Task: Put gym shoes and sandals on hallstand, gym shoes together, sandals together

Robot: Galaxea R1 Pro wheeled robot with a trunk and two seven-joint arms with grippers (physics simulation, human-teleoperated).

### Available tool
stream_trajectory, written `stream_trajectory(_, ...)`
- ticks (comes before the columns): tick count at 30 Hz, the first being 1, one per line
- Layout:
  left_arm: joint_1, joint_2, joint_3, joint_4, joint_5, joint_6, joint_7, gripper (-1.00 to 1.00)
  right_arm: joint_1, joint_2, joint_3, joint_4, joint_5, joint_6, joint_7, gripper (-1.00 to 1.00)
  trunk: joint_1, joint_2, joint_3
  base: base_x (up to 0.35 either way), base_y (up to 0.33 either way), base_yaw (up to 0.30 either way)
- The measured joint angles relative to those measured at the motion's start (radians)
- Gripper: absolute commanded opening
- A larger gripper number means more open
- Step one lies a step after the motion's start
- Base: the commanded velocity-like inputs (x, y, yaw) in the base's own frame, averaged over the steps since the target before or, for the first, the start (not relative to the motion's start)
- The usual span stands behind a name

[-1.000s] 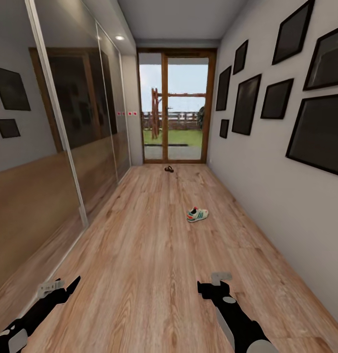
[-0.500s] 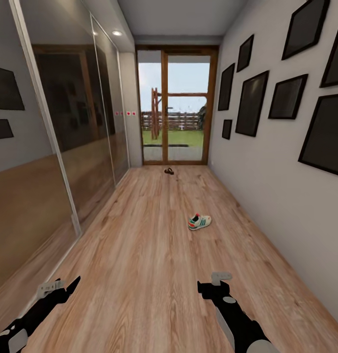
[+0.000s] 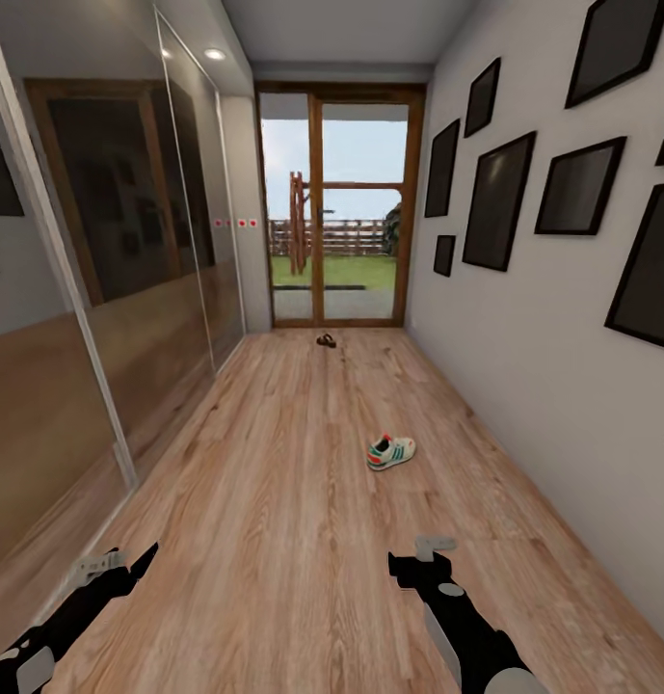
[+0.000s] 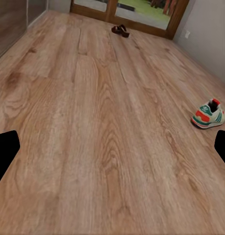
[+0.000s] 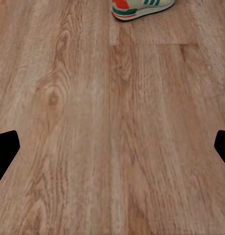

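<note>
Gym shoe (image 3: 390,451) on corridor floor (image 3: 274,501), seemingly a sandal (image 3: 326,340) far off — both end effectors (image 3: 115,564) (image 3: 423,557) spread, empty

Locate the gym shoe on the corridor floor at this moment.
In the head view the gym shoe lies alone on the corridor floor, right of centre, nearer the picture-hung right wall and well short of the glass door.
</note>
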Motion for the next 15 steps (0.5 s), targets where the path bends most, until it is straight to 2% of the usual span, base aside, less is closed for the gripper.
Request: stream_trajectory(15, 0.000, 0.000, 0.000, 0.000, 0.000, 0.000, 0.000, 1.00, 0.000, 0.000, -0.001, 0.000, 0.000, 0.000, 0.000, 1.00, 0.000, 0.000, 0.000, 0.347, 0.009, -0.260)
